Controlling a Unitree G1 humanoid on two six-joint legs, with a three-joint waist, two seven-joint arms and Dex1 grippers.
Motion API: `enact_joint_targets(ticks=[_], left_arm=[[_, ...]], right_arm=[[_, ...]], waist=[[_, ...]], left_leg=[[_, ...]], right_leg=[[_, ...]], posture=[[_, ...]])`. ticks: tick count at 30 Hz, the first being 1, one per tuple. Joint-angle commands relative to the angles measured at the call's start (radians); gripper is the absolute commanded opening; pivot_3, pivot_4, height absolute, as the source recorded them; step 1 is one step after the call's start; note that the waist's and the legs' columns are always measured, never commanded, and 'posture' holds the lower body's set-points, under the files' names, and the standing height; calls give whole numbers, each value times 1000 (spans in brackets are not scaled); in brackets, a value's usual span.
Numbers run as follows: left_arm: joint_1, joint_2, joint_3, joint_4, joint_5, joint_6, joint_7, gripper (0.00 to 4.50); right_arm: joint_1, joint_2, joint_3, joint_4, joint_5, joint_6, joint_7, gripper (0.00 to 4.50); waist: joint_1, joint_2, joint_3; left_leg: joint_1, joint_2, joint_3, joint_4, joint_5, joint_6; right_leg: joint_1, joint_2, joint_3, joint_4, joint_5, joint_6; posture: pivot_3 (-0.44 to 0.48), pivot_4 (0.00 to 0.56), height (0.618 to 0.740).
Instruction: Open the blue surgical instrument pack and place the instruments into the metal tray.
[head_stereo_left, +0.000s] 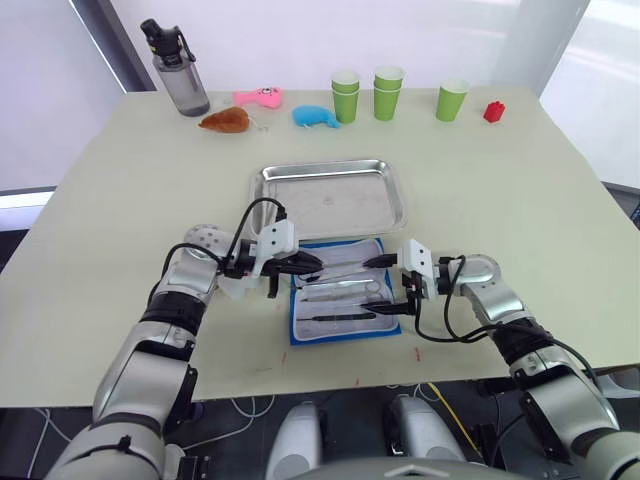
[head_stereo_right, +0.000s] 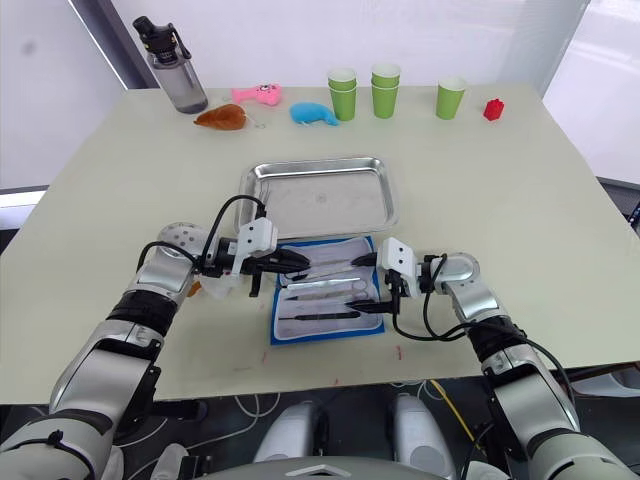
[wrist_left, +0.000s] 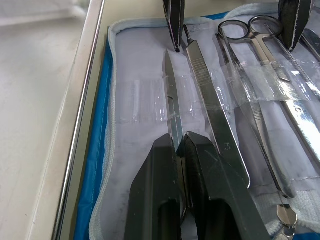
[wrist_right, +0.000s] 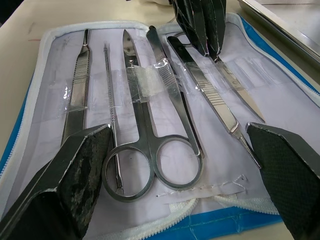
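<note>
While the blue surgical instrument pack (head_stereo_left: 340, 300) lies open just near of the metal tray (head_stereo_left: 330, 196), the left gripper (wrist_left: 181, 145) is pinched shut on the thin pointed tool (wrist_left: 172, 105) in the pack's far row. This tool's long axis runs left to right, along the tray's near rim, so it must go a short way far. The right gripper (head_stereo_left: 388, 287) stands wide open over the ring-handled scissors (wrist_right: 150, 135), holding nothing.
</note>
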Motion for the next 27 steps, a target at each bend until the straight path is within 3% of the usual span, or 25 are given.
enact_joint_targets(ticks=[1, 14, 27], left_arm=[[-8, 22, -19, -57, 24, 85, -20, 126], [-31, 61, -36, -308, 58, 389, -1, 126], [-72, 118, -54, -391, 54, 523, -44, 126]], right_arm=[[44, -17, 41, 77, -73, 41, -18, 4500], [37, -2, 43, 93, -76, 34, -30, 4500], [37, 7, 42, 97, -76, 30, -38, 4500]], waist=[[0, 0, 0], [-2, 0, 0], [-5, -1, 1]], left_leg=[[0, 0, 0, 0, 0, 0], [0, 0, 0, 0, 0, 0], [0, 0, 0, 0, 0, 0]], right_leg=[[0, 0, 0, 0, 0, 0], [0, 0, 0, 0, 0, 0], [-1, 1, 1, 0, 0, 0]], posture=[[0, 150, 734], [0, 150, 734], [0, 150, 734]])
